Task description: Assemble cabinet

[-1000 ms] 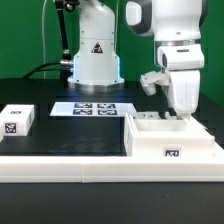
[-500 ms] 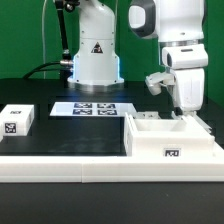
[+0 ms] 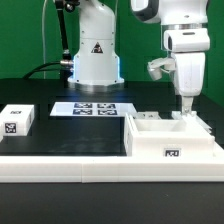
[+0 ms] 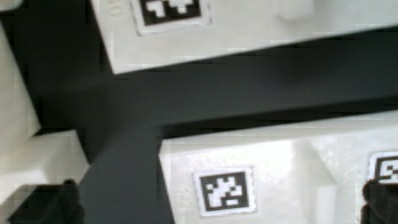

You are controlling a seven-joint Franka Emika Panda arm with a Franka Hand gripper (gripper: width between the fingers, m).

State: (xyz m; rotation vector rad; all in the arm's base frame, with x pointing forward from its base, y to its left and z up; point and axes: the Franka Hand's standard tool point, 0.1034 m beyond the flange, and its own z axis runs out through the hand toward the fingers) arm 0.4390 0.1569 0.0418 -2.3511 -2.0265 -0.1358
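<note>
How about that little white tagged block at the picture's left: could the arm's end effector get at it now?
Probably yes: the end effector hangs open and empty above white tagged parts by the cabinet box, and only black table, the flat marker board and a white part lie between it and the block. Its reach I cannot judge.

The arm (image 3: 182,40) runs off the top edge of the exterior view, so its upper links go unseen. At the exterior view's right, the gripper (image 3: 184,112) is too small there to separate its tips. The near wall of the cabinet (image 3: 170,145) hides most of its inside. The wrist view is soft throughout (tag patterns smear). A tag (image 4: 169,10) and a second tag (image 4: 386,168) are cut by the picture's edge. The fingers (image 4: 50,205) are clipped dark stubs.
</note>
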